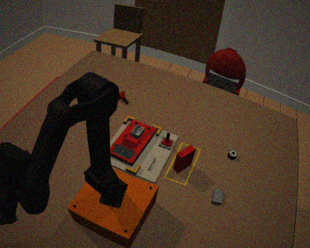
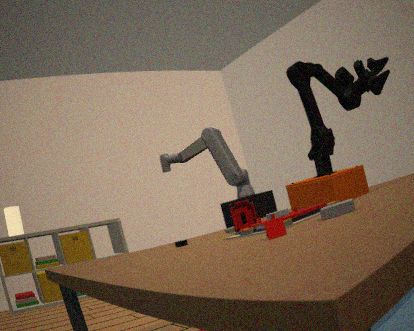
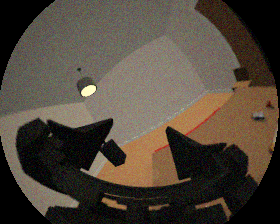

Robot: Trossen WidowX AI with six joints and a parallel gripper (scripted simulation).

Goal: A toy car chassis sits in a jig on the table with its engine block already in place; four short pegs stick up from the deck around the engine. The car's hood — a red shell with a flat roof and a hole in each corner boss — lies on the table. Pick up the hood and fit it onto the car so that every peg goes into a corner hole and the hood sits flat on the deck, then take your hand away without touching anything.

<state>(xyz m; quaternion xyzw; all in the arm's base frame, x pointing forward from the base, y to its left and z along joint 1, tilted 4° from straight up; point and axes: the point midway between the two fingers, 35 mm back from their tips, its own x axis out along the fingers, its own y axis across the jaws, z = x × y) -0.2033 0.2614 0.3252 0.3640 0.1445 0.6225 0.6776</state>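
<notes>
The hood [image 1: 183,160] [image 2: 236,216] is a red shell standing on edge on the table, beside the jig; a dark opening shows in it in the exterior view. The red chassis [image 1: 139,150] [image 2: 308,210] lies in the pale jig [image 1: 158,174], with the grey engine block [image 1: 138,131] on its deck. The pegs are too small to make out clearly. My gripper [image 2: 387,65] [image 3: 140,125] is open and empty, raised high and pointing away from the hood and chassis. In the top view it is partly cut off at the left edge.
A yellow outline [image 1: 192,166] surrounds the hood. A small red part with a black knob [image 1: 167,141] stands on the jig. The orange base box [image 1: 139,192] [image 2: 311,194] is beside it. A grey block [image 1: 218,196] and a black-and-white wheel [image 1: 233,154] lie to the right.
</notes>
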